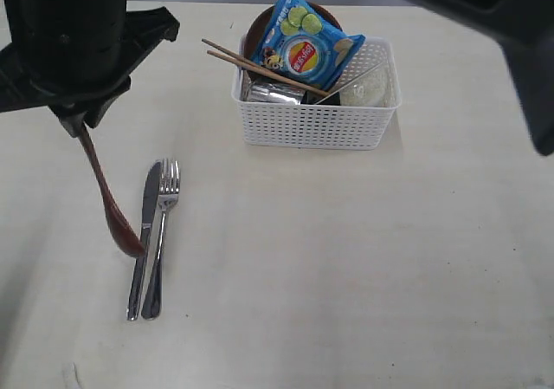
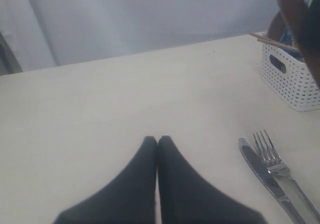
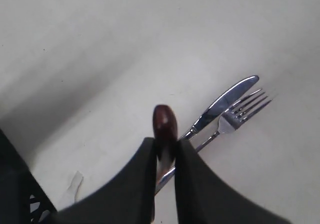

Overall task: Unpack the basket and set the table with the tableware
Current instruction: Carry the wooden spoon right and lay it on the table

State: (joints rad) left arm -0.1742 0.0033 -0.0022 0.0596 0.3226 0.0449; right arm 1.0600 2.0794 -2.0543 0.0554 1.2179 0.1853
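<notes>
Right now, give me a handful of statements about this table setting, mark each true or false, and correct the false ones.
1. The right fingers grip the wooden spoon. True.
2. The knife and fork lie inside the basket. False: they lie side by side on the table, apart from the basket.
3. The chopsticks stick out over the basket's rim. True.
4. The left fingers hold the chip bag. False: they are shut on nothing, and the bag sits in the basket.
</notes>
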